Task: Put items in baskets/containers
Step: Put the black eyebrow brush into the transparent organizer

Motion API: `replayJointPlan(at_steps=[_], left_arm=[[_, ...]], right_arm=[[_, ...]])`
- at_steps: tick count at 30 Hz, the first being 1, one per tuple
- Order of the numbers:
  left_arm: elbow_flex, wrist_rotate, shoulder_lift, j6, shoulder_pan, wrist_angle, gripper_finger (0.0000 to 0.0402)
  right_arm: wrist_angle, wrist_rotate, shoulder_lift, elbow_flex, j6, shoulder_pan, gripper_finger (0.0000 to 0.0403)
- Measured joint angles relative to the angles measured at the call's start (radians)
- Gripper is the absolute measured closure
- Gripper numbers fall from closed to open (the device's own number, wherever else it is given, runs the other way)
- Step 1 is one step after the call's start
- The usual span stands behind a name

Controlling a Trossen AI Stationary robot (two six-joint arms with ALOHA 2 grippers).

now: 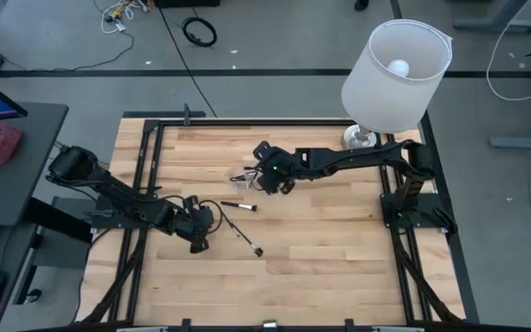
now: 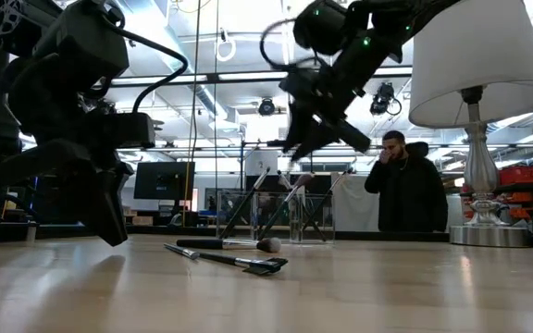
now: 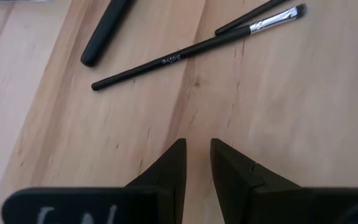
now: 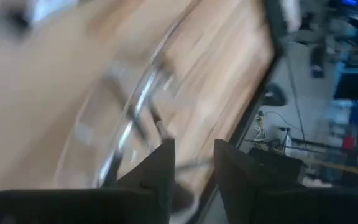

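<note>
On the pale wooden slatted table [image 1: 321,249], a tall lamp with a white drum shade and metal base [image 1: 396,76] is standing at the far right corner. The dark right arm is reaching across from that side, its right gripper [image 1: 264,175] hanging tilted above the small clear plastic cup [image 2: 276,218], fingers parted with a gap and gripping nothing. The cup is standing upright near the table's middle, with several thin dark-handled makeup brushes [image 2: 290,196] leaning inside it. The left arm is lying low along the near left, its left gripper [image 1: 198,231] sitting just over bare wood, fingers narrowly apart and empty. Between the arms, three loose brushes are lying on the table: a silver-ferruled round-tipped brush [image 1: 239,206] and two slim black brushes [image 1: 244,242]. Beyond the table, a person in dark clothing [image 2: 405,190] is standing.
</note>
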Motion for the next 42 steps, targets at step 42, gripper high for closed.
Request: replayJointPlan(at_steps=[42], left_arm=[[0.000, -0.027, 0.000, 0.116, 0.001, 0.289, 0.0326]], right_arm=[[0.670, 0.291, 0.359, -0.213, 1.563, 0.486, 0.0201]])
